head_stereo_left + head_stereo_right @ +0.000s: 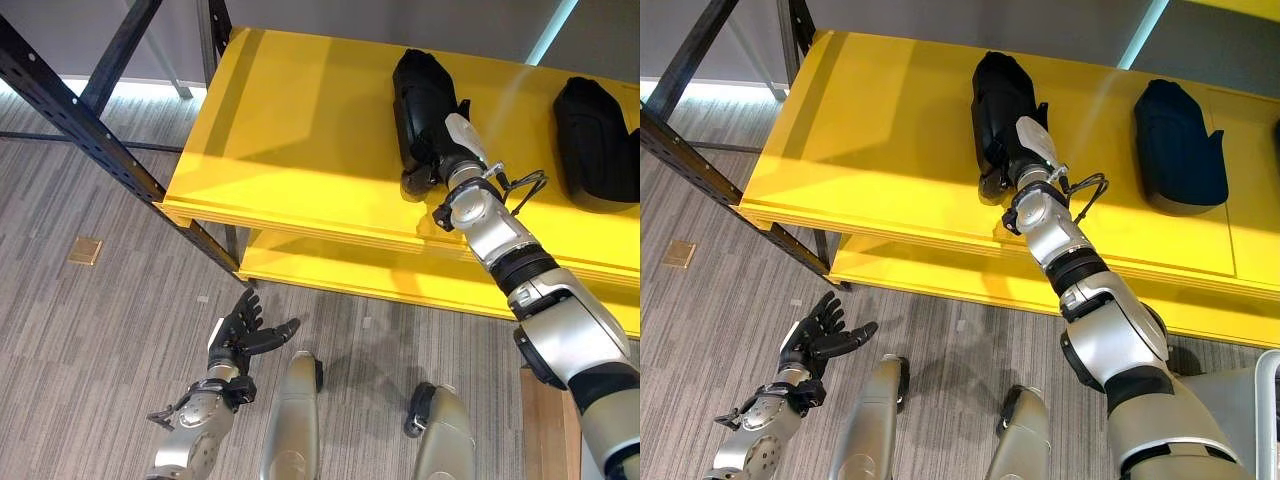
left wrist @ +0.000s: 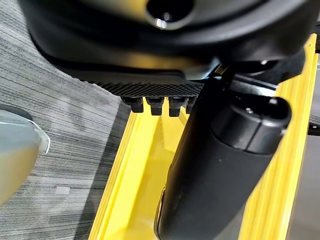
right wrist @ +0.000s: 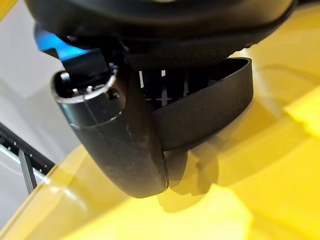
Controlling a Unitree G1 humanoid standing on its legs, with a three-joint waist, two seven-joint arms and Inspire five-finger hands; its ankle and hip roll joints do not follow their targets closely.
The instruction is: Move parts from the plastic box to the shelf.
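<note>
The robot's right hand (image 1: 1023, 150) rests on a black part (image 1: 1000, 95) lying on the top board of the yellow shelf (image 1: 870, 130), thumb and fingers curled round the part's near end, as the right wrist view confirms. A second black part (image 1: 1178, 145) already lies well apart, further right on the same board. The left hand (image 1: 245, 330) hangs low above the grey floor (image 1: 90, 330), fingers spread and holding nothing. The part looks like a rigid moulded shell, smooth and probably slippery, likely light for its bulk; its wider near end, where the hand now clasps it, seems the safest hold.
</note>
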